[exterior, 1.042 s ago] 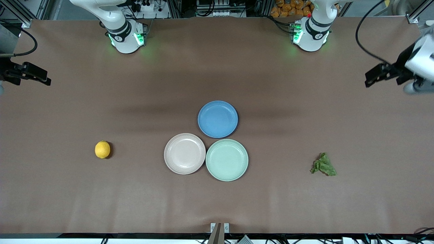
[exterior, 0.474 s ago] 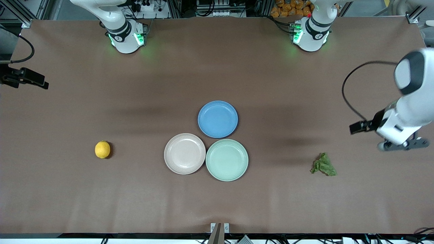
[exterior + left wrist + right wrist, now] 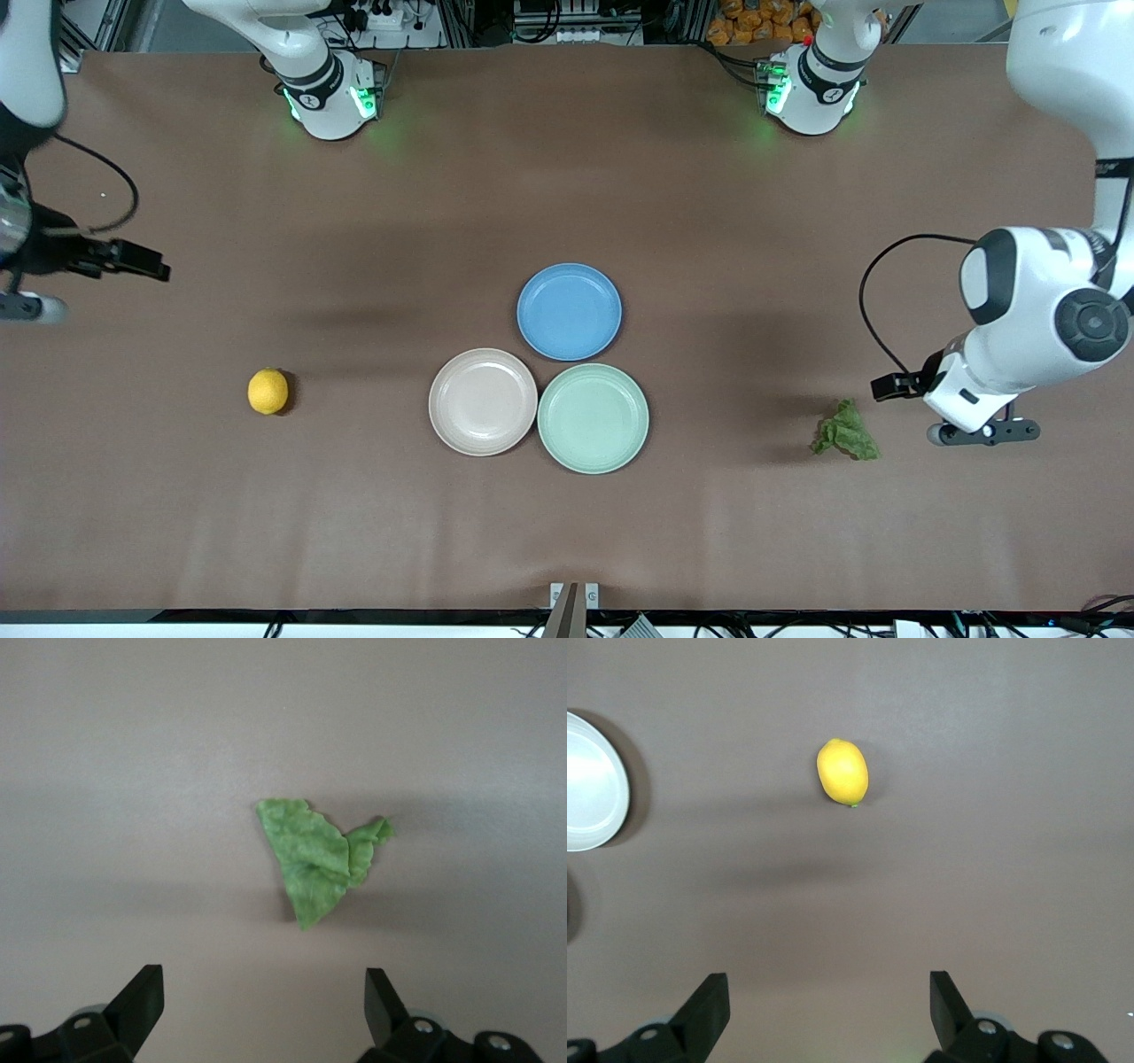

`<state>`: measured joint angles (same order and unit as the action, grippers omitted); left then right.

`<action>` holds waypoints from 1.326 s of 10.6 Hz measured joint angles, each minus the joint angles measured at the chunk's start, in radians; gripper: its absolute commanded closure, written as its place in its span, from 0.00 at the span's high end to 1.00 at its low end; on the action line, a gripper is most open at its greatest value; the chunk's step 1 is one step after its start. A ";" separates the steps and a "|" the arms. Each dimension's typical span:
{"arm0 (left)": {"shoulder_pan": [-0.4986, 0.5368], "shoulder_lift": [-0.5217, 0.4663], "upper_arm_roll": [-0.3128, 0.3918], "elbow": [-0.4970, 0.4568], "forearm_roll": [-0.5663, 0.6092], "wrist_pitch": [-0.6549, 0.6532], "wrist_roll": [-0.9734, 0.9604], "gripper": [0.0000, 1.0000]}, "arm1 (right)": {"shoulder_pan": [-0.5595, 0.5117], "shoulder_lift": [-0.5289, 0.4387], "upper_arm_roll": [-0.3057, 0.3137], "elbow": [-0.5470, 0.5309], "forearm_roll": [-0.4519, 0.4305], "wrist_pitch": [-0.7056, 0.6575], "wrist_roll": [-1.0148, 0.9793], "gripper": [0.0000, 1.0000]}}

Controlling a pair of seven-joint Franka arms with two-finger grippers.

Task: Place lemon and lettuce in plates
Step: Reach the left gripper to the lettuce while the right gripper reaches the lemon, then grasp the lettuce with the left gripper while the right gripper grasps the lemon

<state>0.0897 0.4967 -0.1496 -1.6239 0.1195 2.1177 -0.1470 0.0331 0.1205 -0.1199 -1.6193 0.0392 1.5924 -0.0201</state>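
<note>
Lemon (image 3: 267,392), lettuce (image 3: 847,431) on table, outside plates (image 3: 483,402)

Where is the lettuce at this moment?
The lettuce lies on the bare table toward the left arm's end, apart from the mint green plate; the open left gripper is close beside it.

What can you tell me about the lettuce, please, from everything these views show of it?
The lettuce is a small, wrinkly green leaf piece with ragged edges, roughly triangular with a smaller lobe folded beside it. It lies flat and alone on the brown table, toward the left arm's end, apart from the mint green plate. Nothing touches it. The left gripper hangs open above the table close beside it, not yet around it.
</note>
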 measured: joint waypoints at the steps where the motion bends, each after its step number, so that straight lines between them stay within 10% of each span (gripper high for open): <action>1: -0.001 0.025 0.000 0.001 0.005 0.027 -0.002 1.00 | 0.000 0.029 0.000 -0.004 0.002 0.019 0.000 1.00; 14: -0.032 0.256 -0.001 0.023 0.048 0.277 -0.070 0.88 | 0.005 0.260 0.013 -0.206 0.045 0.539 0.002 1.00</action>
<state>0.0573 0.7525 -0.1503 -1.6013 0.1672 2.3945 -0.2171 0.0379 0.3800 -0.1073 -1.8250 0.0844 2.1317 -0.0181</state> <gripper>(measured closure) 0.000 0.000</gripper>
